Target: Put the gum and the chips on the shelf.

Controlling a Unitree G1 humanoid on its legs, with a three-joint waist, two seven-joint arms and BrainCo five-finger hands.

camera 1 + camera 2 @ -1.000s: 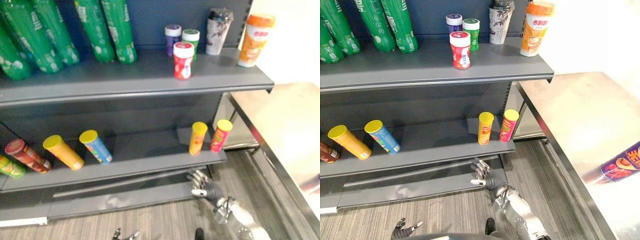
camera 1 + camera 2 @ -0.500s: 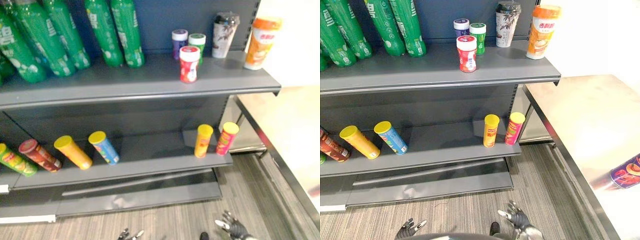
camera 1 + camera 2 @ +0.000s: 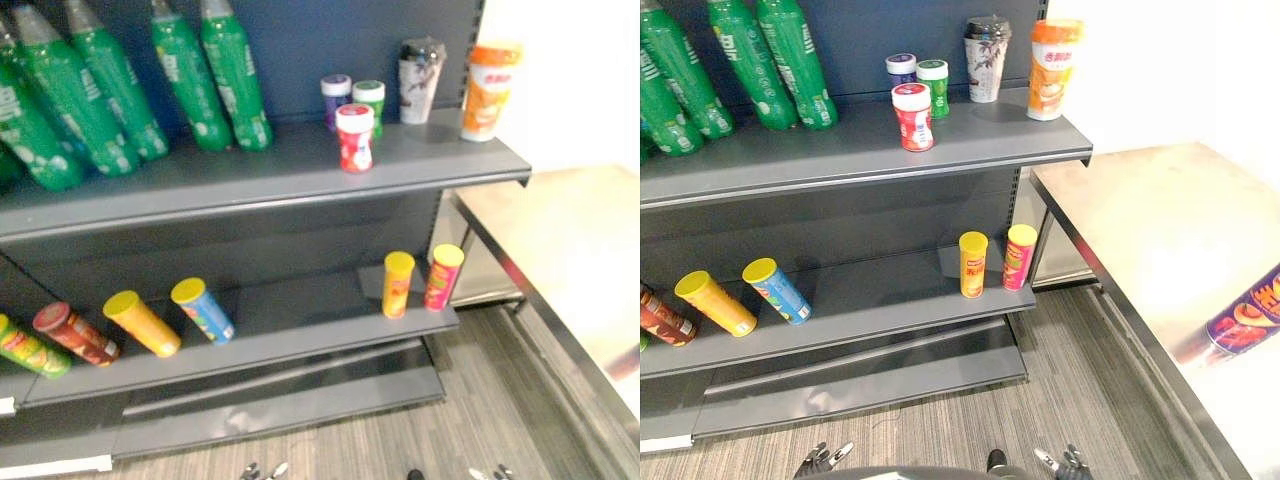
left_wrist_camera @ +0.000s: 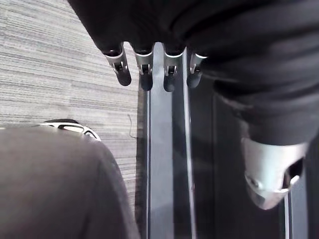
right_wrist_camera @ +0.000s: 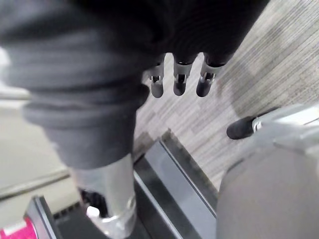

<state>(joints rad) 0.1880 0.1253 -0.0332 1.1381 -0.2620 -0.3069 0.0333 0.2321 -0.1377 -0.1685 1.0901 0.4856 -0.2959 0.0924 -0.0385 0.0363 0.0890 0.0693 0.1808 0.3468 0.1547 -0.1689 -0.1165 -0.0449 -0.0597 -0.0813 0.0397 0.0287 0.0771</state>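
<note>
- We are logging the left hand (image 4: 145, 74) low over the carpet (image 3: 940, 425): fingers hanging straight, thumb apart, holding nothing.
- We are logging the right hand (image 5: 179, 79) likewise, low by the shelf's foot, fingers loose and empty.
- We are finding a purple chips can (image 3: 1250, 325) standing on the steel table (image 3: 1140, 230) to the right, well apart from both hands. We are judging this the chips not yet shelved.
- We are rating it light, stiff-walled and smooth. It is likely to tip while standing, so we are advising a wrap round mid-body, without squeezing hard.
- We are counting a yellow chips can (image 3: 397, 284) and a pink chips can (image 3: 442, 276) upright, just beside each other, at the right end of the lower shelf (image 3: 300, 320). Further cans are standing to the left, among them a blue one (image 3: 202, 310).
- We are noting a red gum jar (image 3: 354, 138) upright on the upper shelf (image 3: 250, 170), in front of a purple jar (image 3: 335, 98) and a green jar (image 3: 368, 102). It is looking small, light, hard and easily tipped, so we are advising a pinch round the body below the lid.
- We are listing two cups (image 3: 419, 80) and green bottles (image 3: 210, 80) farthest back.
</note>
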